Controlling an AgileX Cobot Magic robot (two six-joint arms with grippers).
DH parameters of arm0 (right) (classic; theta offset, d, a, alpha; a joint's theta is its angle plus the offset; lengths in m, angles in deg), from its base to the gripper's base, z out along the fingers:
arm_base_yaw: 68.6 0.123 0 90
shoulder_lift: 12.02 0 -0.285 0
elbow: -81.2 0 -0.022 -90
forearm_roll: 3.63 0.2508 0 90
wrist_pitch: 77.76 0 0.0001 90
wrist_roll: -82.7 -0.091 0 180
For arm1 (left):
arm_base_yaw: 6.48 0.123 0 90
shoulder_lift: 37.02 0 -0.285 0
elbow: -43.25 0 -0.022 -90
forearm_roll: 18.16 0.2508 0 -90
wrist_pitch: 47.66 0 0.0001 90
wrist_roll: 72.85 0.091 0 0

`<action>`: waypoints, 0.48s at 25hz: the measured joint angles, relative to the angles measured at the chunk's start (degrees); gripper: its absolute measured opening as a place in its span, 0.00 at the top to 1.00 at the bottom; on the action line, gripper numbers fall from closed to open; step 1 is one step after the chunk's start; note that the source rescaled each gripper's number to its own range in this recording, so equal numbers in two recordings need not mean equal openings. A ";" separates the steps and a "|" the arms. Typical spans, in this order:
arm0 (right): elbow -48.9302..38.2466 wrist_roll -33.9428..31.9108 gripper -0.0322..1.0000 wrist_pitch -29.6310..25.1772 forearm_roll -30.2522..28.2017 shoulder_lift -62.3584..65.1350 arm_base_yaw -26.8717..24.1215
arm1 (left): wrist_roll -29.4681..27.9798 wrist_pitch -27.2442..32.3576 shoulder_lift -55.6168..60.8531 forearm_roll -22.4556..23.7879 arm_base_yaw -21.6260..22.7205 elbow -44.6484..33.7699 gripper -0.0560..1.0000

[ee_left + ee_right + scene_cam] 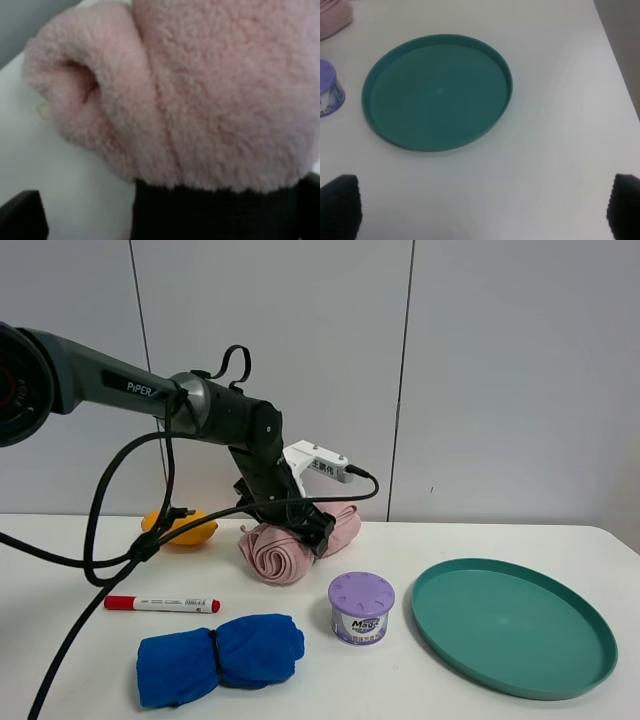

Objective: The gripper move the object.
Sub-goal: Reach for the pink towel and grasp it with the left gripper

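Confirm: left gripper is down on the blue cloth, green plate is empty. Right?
One thing is off. The left gripper is down on the pink rolled towel, not the blue cloth, which lies apart from it near the table's front edge. The exterior high view shows this, and pink fleece fills the left wrist view. The green plate is empty, as you said.

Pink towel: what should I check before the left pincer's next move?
1. Left pincer on the pink towel: ok, it touches the roll.
2. Grip closed on it: not yet; the left pincer is still wide open.
3. Green plate holds nothing: ok.
4. Low path toward the plate: not ok; purple jar stands between.
5. Right pincer open, away from the towel: ok.
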 joint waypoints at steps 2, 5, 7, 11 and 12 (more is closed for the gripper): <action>0.00 0.00 0.00 0.00 0.00 0.00 0.00 | 0.00 -0.06 -0.38 0.00 0.00 0.00 0.06; 0.00 0.00 0.00 0.00 0.00 0.00 0.00 | 0.00 -0.26 -0.45 -0.12 0.00 0.00 0.23; 0.00 0.00 0.00 0.00 0.00 0.00 0.00 | 0.00 -0.44 -0.45 -0.19 0.00 0.00 0.46; 0.00 0.00 0.00 0.00 0.00 0.00 0.00 | 0.00 -0.44 -0.45 -0.29 -0.21 0.00 0.95; 0.00 0.00 0.00 0.00 0.00 0.00 0.00 | 0.00 -0.44 -0.45 -0.29 -0.25 0.00 0.95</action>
